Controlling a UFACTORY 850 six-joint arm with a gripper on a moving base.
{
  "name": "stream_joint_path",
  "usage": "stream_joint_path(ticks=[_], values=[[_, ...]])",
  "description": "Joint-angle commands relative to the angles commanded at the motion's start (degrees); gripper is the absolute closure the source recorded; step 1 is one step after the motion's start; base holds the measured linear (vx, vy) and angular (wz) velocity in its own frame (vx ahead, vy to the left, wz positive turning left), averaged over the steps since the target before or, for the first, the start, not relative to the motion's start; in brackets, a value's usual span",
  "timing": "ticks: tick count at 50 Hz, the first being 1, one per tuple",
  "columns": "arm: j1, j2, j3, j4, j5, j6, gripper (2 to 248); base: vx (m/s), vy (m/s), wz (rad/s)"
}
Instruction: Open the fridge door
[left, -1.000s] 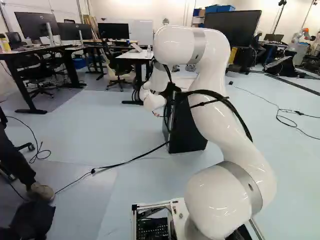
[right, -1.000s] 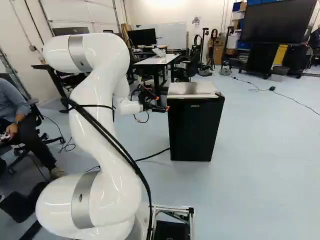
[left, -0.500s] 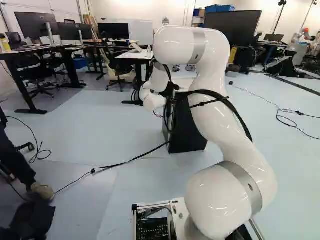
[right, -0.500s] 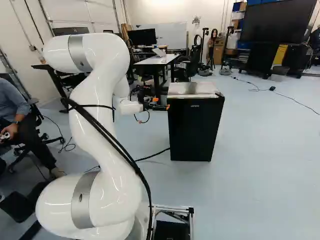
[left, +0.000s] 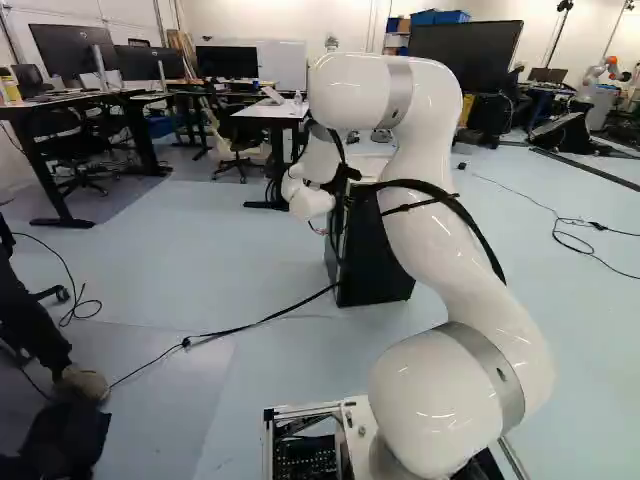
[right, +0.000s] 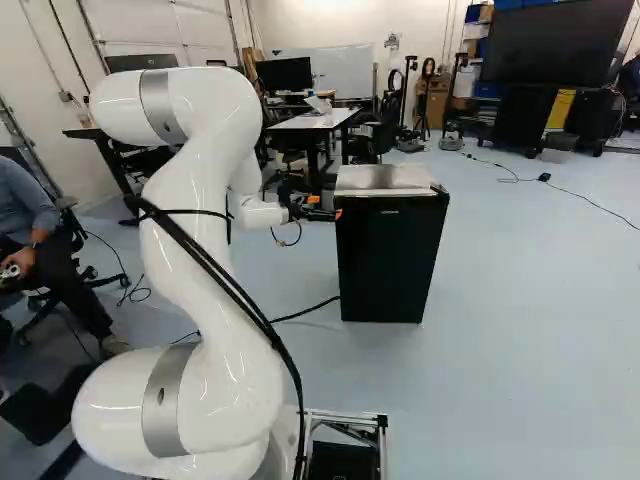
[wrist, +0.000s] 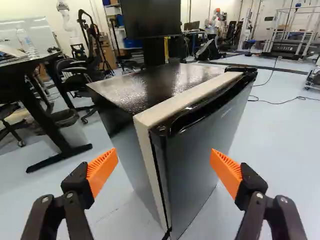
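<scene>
Hand (right: 326, 208) spread wide, black fridge (wrist: 145, 90) just ahead, its door (wrist: 197, 155) apparently closed.

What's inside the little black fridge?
I can't see what's inside, because the fridge has its door shut, and that hides everything in there. You can only see the outside, like the dark front and the shiny top.

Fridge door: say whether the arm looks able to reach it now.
Probably yes: the gripper is open, facing the near edge of the fridge door, and nothing visible blocks the way.
</scene>
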Motion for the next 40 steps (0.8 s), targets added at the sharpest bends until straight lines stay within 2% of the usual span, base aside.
stream_joint_path(ticks=[40], values=[[-2.78,-1.01,-1.57,0.00,0.00,0.00,3,0.000,0.000,0.000]])
